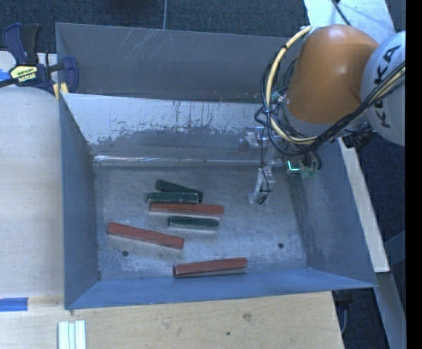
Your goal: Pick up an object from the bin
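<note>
Grey metal bin point(78, 195), speckled floor, six flat bars lying loose on it, none stacked. Landmark: the middle red-brown bar point(187, 209), roughly centre of the floor, lying crosswise.

- upper green bar point(174, 197): dark green, just behind the landmark, parallel to it, looks nearly touching.
- short green piece point(171, 186): dark, just behind that one, slightly tilted, ends overlap or touch, can't tell which.
- lower green bar point(193, 223): dark green, just in front of the landmark, shifted toward its right end.
- left red bar point(145, 235): in front and left of the landmark, angled, apart from it.
- front red bar point(210, 267): well in front of the landmark, close to the bin's front wall.

gripper point(261, 193): hangs over bare floor off the landmark's right end, a bit further back, clear gap between them. Nothing visibly held. Can't tell whether it's open or closed from this angle. Nearest thing to it is the landmark bar.

orange cover point(330, 71) and cables point(276, 115) sit on the wrist, above the bin's back-right corner.
</note>
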{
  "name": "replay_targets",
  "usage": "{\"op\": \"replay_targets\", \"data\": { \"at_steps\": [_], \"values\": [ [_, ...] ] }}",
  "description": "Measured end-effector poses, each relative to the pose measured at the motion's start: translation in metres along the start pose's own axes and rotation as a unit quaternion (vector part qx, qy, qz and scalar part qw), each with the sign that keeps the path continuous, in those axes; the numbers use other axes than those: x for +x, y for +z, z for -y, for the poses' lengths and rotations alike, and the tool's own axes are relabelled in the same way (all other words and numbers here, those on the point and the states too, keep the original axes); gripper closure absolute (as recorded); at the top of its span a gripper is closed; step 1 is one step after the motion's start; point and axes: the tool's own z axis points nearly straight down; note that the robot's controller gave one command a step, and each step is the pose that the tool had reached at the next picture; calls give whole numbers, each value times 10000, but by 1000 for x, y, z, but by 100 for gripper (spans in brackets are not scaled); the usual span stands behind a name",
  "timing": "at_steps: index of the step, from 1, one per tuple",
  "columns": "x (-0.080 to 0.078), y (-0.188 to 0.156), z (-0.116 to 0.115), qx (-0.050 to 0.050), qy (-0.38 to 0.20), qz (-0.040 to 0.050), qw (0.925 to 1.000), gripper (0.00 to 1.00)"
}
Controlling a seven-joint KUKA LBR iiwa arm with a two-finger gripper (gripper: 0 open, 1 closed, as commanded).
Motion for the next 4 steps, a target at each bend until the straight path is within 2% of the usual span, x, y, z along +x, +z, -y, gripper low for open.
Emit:
{"op": "replay_targets", "data": {
  "at_steps": [1, 2, 3, 4],
  "values": [
    [11, 118, -56, -7, -235, -30, 9997, 0],
    [-7, 132, -83, -4, -73, 6, 10000, 0],
    [-8, 128, -83, -6, -65, 7, 10000, 100],
    [-19, -24, -71, 5, -2174, 50, 9761, 100]
  ]
}}
